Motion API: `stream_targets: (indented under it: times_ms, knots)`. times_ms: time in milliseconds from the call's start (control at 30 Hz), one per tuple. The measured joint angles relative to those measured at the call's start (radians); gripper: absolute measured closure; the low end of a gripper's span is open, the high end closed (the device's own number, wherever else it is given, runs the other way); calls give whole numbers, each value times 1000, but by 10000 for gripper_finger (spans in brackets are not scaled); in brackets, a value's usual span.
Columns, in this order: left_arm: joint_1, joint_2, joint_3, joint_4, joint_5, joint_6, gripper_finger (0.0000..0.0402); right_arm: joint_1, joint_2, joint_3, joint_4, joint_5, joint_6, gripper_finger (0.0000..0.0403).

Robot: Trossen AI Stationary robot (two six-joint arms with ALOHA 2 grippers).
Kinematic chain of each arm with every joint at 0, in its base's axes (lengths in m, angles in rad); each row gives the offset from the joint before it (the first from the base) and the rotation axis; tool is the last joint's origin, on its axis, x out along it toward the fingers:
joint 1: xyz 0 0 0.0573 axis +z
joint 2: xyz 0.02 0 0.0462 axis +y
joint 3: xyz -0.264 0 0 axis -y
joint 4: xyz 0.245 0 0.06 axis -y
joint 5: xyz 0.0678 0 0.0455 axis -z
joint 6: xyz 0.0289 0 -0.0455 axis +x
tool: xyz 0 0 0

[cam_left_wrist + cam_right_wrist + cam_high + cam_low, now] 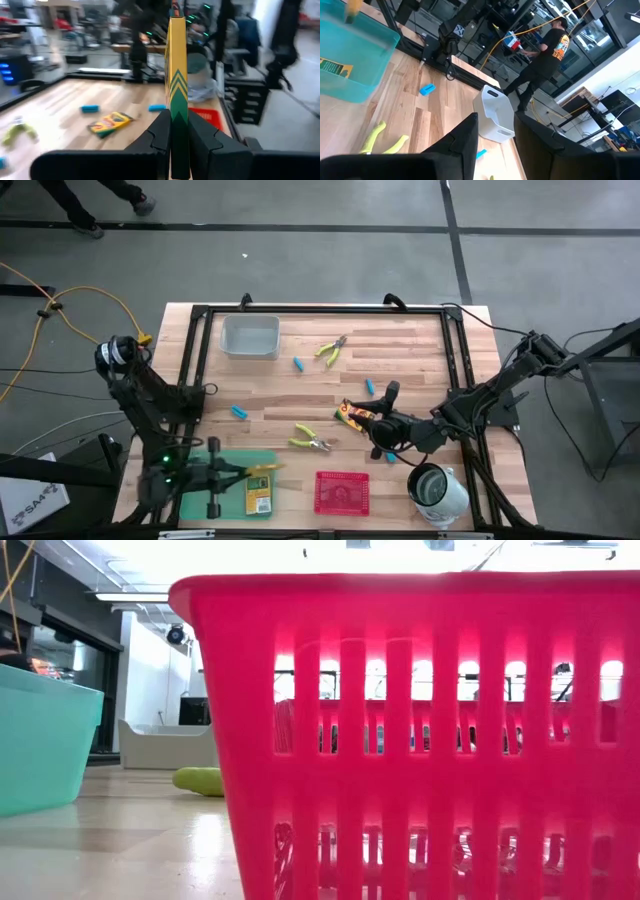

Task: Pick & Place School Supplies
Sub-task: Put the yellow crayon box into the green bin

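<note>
Left fingers (165,135) clamped on flat yellow cardboard crayon box (177,75); right fingers (467,140) parted, bare.

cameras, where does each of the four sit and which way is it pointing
High view: above the table, looking straight down; both arms show, left gripper over the green tray.
Low view: at table-top height, facing the red tray close up; no arm shows.
Left wrist view: on the left arm, looking across the table past fingers shut on a crayon box.
Right wrist view: on the right arm, its open gripper facing the pale tray.
Shared: the high and right wrist views both show the pale tray.
</note>
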Motion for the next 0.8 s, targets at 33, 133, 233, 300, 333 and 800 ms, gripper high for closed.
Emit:
stream_targets:
  times_ms: [33,133,233,300,333,800]
  knots:
    - [19,-5,0,-23,55,-1,374,0,0,0,0,0,0,285]
    - [47,-46,0,-98,126,-9,374,0,0,0,0,0,1,285]
    - [49,-119,0,-257,159,-80,374,0,0,0,0,0,2,285]
    - [52,-177,0,-391,192,-160,374,0,0,0,0,0,2,285]
    - [57,-207,0,-461,213,-202,374,0,0,0,0,0,2,285]
    - [121,-390,0,-1051,768,-506,374,0,0,0,0,0,54,285]
